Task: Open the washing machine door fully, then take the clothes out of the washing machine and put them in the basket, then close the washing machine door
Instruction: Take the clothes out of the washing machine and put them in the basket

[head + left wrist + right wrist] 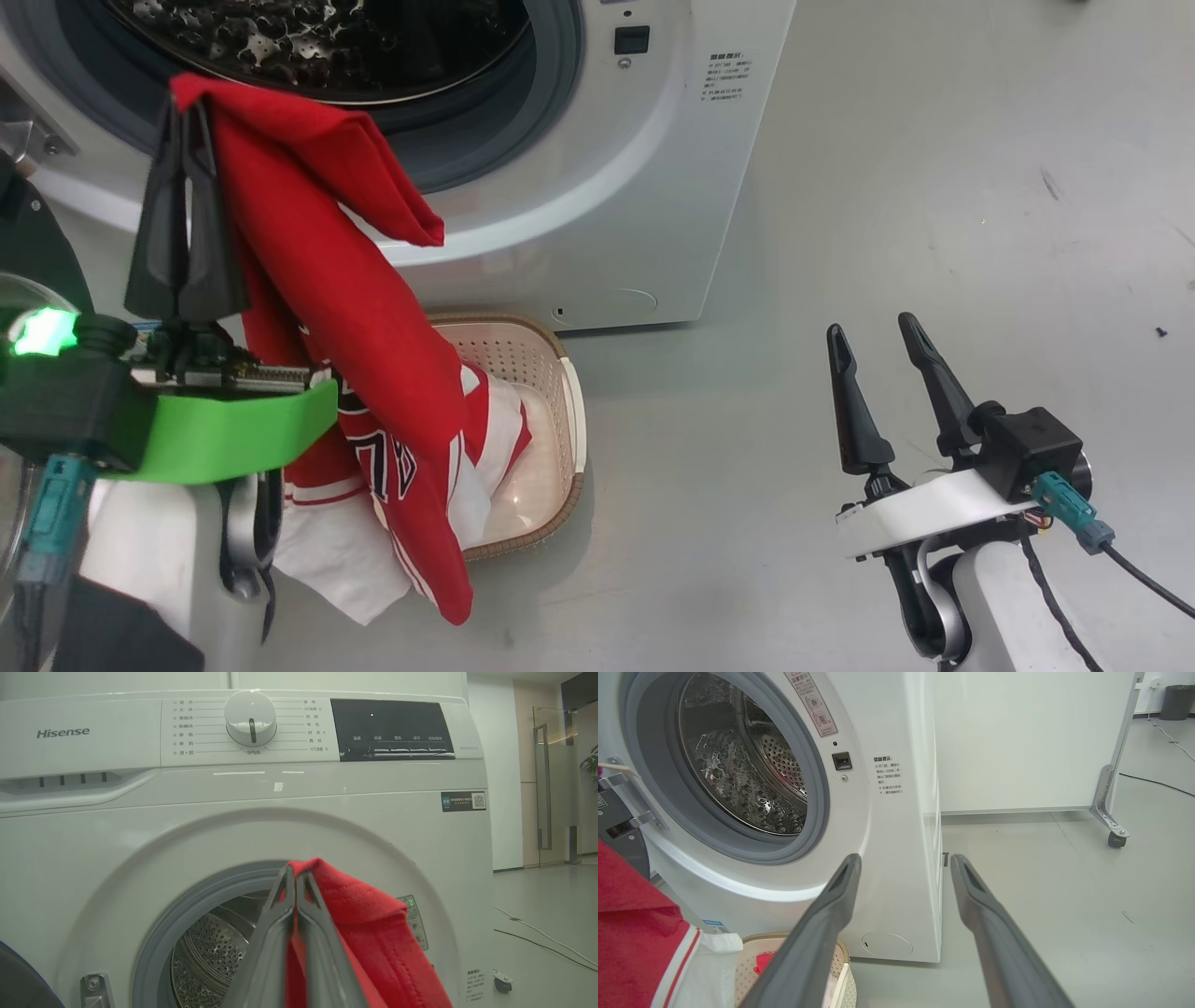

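The white washing machine (653,140) stands with its opening uncovered, and I see no fabric in its steel drum (747,765). Part of the washing machine door (42,247), with its dark rim, shows swung out at the far left. My left gripper (187,103) is shut on the top fold of the clothes (373,327), a red garment with white panels. It hangs in front of the opening, and its lower end drapes into and over the basket (560,373) on the floor below. From the left wrist, the closed left gripper (295,872) pinches red cloth (373,933). My right gripper (873,331) stands open and empty over bare floor, to the right of the basket.
Grey floor spreads to the right of the washer. A white partition on a caster (1111,835) stands behind the machine, and a cable (542,942) lies on the floor beyond. The door hinge bracket (626,788) juts out at the opening's left.
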You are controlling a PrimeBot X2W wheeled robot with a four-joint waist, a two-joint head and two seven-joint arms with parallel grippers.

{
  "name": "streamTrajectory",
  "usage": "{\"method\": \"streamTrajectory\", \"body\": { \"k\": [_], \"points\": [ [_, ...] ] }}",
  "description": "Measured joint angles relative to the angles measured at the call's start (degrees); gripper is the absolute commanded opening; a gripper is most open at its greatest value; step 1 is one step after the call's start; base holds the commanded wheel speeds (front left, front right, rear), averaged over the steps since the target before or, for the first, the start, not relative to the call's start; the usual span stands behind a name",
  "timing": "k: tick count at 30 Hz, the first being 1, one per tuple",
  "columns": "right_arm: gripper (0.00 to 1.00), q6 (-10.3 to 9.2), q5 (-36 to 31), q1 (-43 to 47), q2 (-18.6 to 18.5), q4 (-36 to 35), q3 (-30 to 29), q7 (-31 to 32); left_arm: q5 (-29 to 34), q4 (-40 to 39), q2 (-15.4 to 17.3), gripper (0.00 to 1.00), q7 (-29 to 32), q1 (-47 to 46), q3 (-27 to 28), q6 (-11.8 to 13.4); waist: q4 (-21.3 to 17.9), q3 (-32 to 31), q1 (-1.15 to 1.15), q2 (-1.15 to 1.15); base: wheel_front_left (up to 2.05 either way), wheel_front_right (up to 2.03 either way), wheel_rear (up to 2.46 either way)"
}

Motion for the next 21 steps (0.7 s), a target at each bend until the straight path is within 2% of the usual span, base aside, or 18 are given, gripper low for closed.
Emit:
{"method": "streamTrajectory", "body": {
  "k": [11,21],
  "points": [
    [1.00,0.08,0.0,-0.1,0.0,-0.9,1.6,0.0,-2.7,9.8,-0.9,0.00,2.4,9.6,-1.2,0.2,-1.0,2.9,0.00,0.00,0.00,0.00,0.00],
    [1.00,0.49,0.1,-2.0,0.0,-2.2,2.5,0.0,-4.1,22.4,-0.8,0.00,5.1,9.7,-0.9,0.2,-3.2,7.4,0.00,0.00,0.00,0.00,0.00]
  ]
}}
